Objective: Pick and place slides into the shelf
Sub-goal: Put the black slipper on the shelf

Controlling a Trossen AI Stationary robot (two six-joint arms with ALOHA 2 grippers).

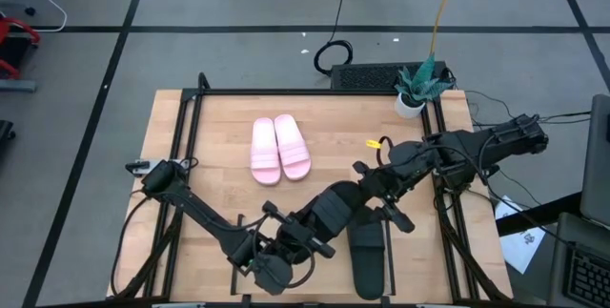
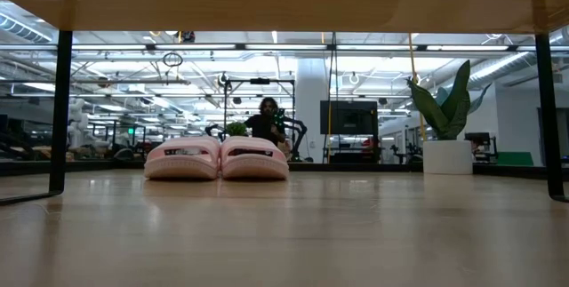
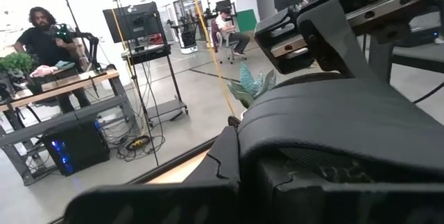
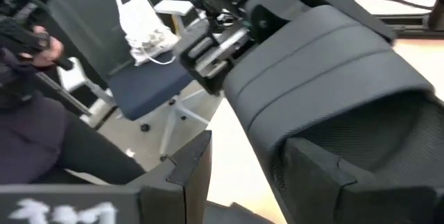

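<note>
One black slide [image 1: 334, 208] is up between my two grippers above the near middle of the shelf [image 1: 219, 127]. My left gripper [image 1: 300, 236] is shut on its near-left end. My right gripper [image 1: 376, 194] is open at its far-right end. In the right wrist view one finger [image 4: 187, 175] stands apart from the slide [image 4: 333, 64]; the other shows in front of the slide's opening. The second black slide [image 1: 367, 256] lies flat on its sole near the near edge. The pink pair [image 1: 279, 149] rests side by side on its soles farther back and also shows in the low view [image 2: 218, 158]. My left gripper holds the black slide by its near-left end, coming from the table's near-left side. One finger [image 3: 225, 161] lies against the slide's side just below the broad strap [image 3: 333, 134]; the slide hides the other finger. The slide is lifted clear, roughly level. My right gripper: I cannot tell whether its finger in front of the opening touches the slide.
A potted plant [image 1: 416, 84] stands at the shelf's far right corner, by a yellow cord. Thin black rails run along the left [image 1: 181, 155] and right [image 1: 443, 203] ends. Bare board lies left of the pink pair. A person [image 3: 41, 37] stands in the room beyond.
</note>
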